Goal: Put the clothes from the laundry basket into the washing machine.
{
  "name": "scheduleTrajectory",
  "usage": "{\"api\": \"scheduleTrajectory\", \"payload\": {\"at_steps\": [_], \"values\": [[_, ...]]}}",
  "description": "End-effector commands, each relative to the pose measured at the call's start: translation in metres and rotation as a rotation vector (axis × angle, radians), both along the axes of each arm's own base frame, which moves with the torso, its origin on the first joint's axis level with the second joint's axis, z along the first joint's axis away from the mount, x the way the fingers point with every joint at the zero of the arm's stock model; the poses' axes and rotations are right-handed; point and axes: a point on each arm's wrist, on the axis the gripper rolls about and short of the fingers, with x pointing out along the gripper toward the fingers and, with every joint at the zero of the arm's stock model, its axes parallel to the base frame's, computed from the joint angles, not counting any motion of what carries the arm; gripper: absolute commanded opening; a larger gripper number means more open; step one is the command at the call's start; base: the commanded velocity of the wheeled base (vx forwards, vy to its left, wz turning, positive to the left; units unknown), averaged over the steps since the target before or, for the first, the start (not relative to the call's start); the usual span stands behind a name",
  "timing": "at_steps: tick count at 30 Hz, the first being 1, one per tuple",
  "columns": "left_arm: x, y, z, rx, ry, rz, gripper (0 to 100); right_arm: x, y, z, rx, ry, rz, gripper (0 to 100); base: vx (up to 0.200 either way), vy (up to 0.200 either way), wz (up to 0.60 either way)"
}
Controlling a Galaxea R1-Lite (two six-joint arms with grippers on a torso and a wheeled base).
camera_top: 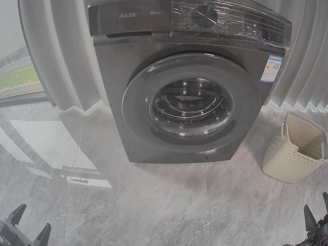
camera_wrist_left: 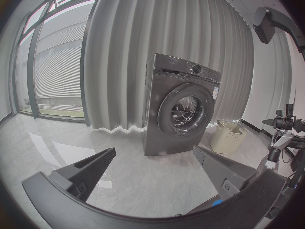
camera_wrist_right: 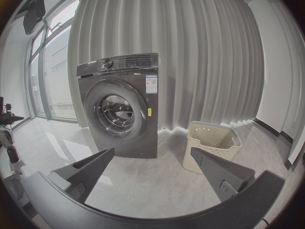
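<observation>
Facing the shut washer [camera_top: 191,106], with the basket [camera_top: 297,151] near its right looking empty. Left gripper [camera_top: 32,219] and right gripper [camera_top: 316,202] are held up, fingers apart. Likely next: 1 gripper opens the door [camera_top: 191,103].

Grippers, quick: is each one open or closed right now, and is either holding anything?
Left gripper: open, holding nothing.
Right gripper: open, holding nothing.
</observation>
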Motion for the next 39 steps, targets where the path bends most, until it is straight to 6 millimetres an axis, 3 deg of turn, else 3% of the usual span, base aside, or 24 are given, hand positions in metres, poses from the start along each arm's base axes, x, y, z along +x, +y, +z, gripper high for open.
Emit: {"api": "scheduleTrajectory", "payload": {"at_steps": [1,17,26,27,28,30,32,35,39], "values": [[0.001,0.000,-0.005,0.001,0.022,0.000,100,0.001,0.000,-0.005,0.000,0.020,0.001,100,0.000,0.000,0.00],[0.001,0.000,-0.009,0.033,0.060,0.028,100,0.001,0.000,-0.005,0.000,0.020,-0.005,100,0.000,0.000,0.00],[0.001,0.000,-0.010,0.052,0.063,0.025,100,0.001,0.000,-0.005,-0.006,0.018,-0.005,100,0.000,-0.111,0.00],[0.001,0.000,-0.010,0.052,0.063,0.025,100,-0.005,0.000,0.020,0.001,-0.117,0.006,100,0.000,0.000,0.00],[0.001,0.000,-0.010,0.052,0.063,0.025,100,-0.021,0.000,0.068,0.046,-0.277,0.025,100,0.000,0.000,0.00],[0.001,0.000,-0.010,0.055,0.063,0.025,100,-0.025,-0.002,0.114,0.098,-0.306,0.096,100,0.000,0.000,0.00],[0.001,0.000,-0.010,0.055,0.063,0.027,100,-0.015,-0.002,0.126,0.108,-0.248,0.173,100,0.000,0.000,0.00],[0.001,0.000,-0.010,0.055,0.063,0.025,100,0.034,0.008,0.122,0.106,0.030,0.420,100,0.000,0.000,0.00],[0.001,0.000,-0.010,0.054,0.063,0.025,100,0.087,0.027,0.124,0.125,0.189,0.629,100,0.000,0.000,0.00]]}}
